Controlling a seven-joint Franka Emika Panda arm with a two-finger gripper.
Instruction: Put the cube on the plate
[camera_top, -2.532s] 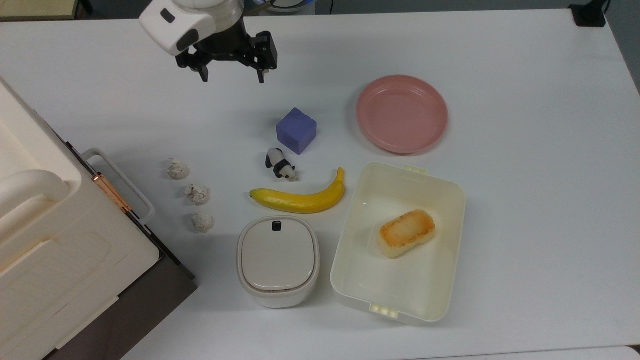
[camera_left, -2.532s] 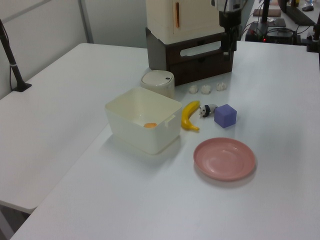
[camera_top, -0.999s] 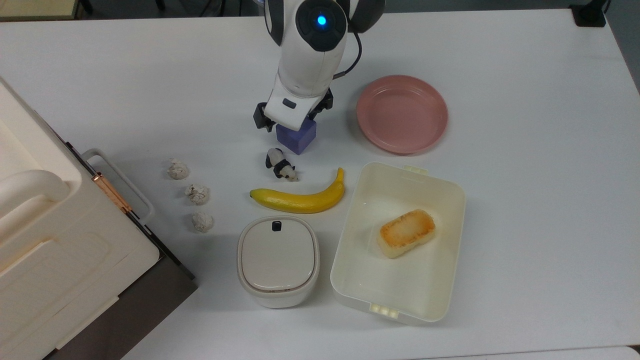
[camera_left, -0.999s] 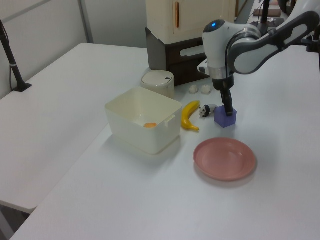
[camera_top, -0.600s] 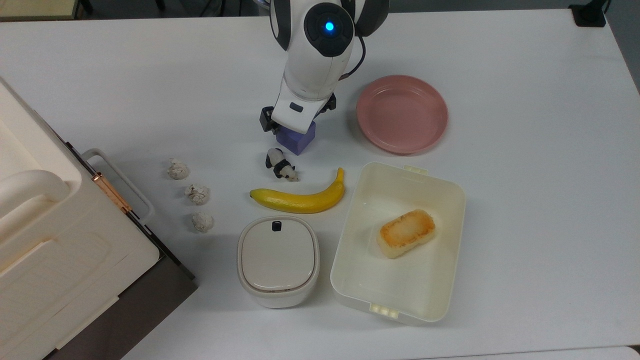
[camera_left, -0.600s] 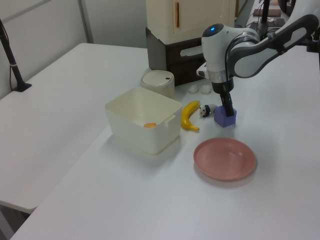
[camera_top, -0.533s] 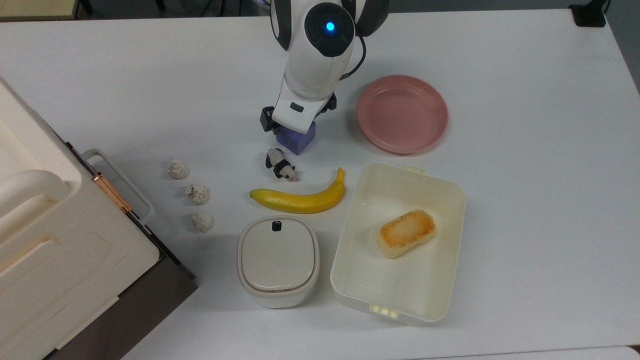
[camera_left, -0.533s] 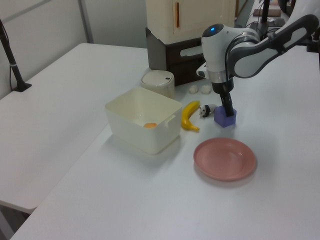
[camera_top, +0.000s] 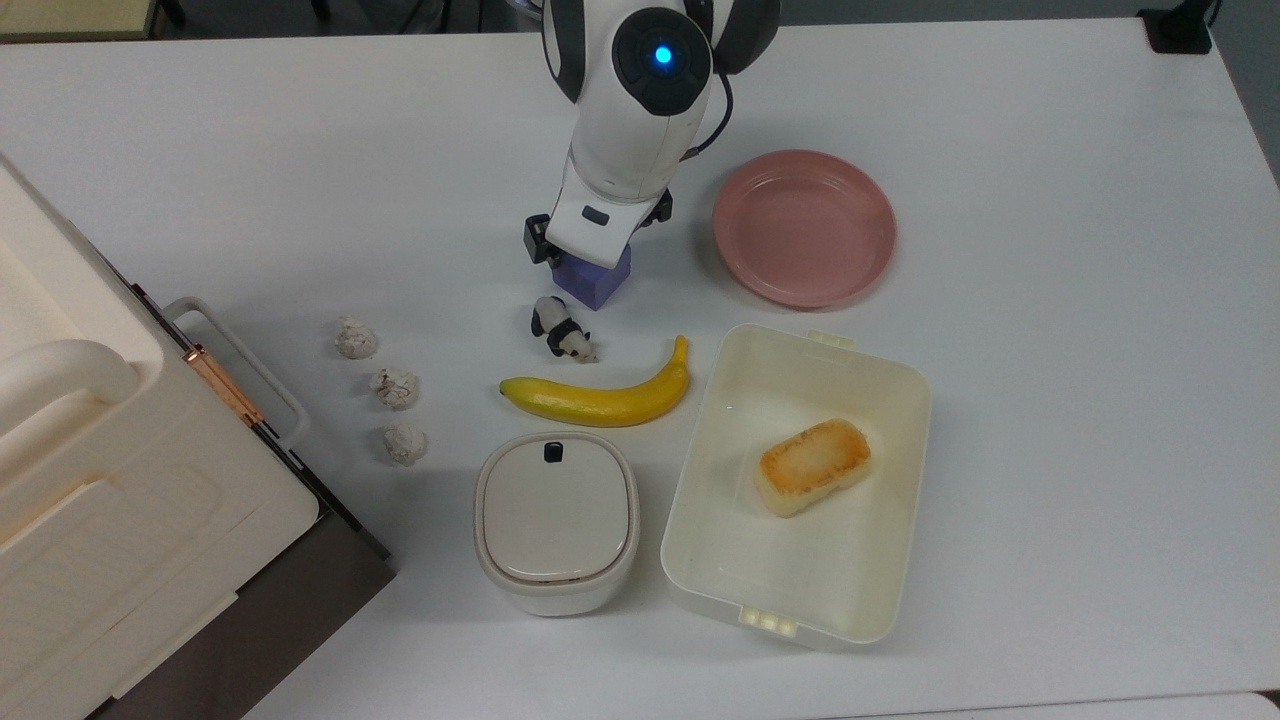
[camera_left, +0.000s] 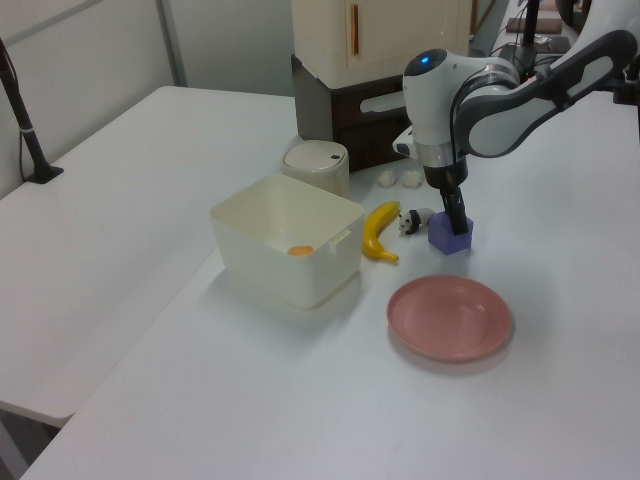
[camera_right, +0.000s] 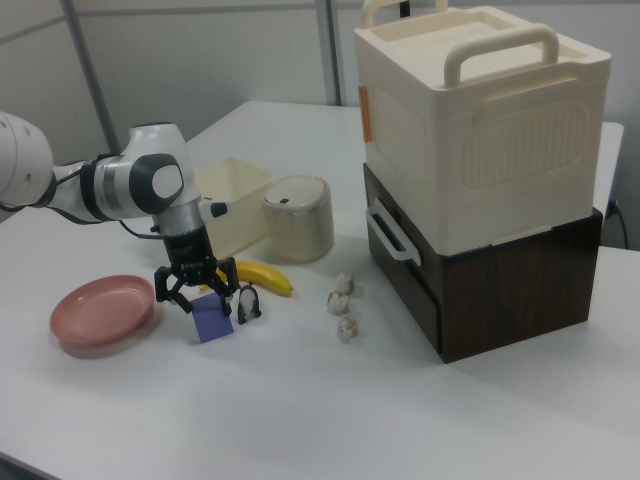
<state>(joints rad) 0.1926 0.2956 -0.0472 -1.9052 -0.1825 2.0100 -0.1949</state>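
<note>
I am straddling the cube (camera_right: 211, 318) on the desk (camera_top: 1050, 400) with spread jaws, risking nudging it into the toy panda (camera_top: 562, 329) if misaligned.

The arm (camera_top: 640, 110) is wearing smooth, glossy white shells with rounded contours, and darker grey bands are showing at the joints between the segments, plainest in the left view. A round black cap on the top of the last big link is glowing with a small blue light at its centre. A thin black cable is looping out beside the wrist on the top view's right. A small dark oval marking is sitting on the white wrist housing. The gripper (camera_right: 197, 296) is showing as matte black, with an angular body and two slim black fingers (camera_right: 226, 297) branching off it.
</note>
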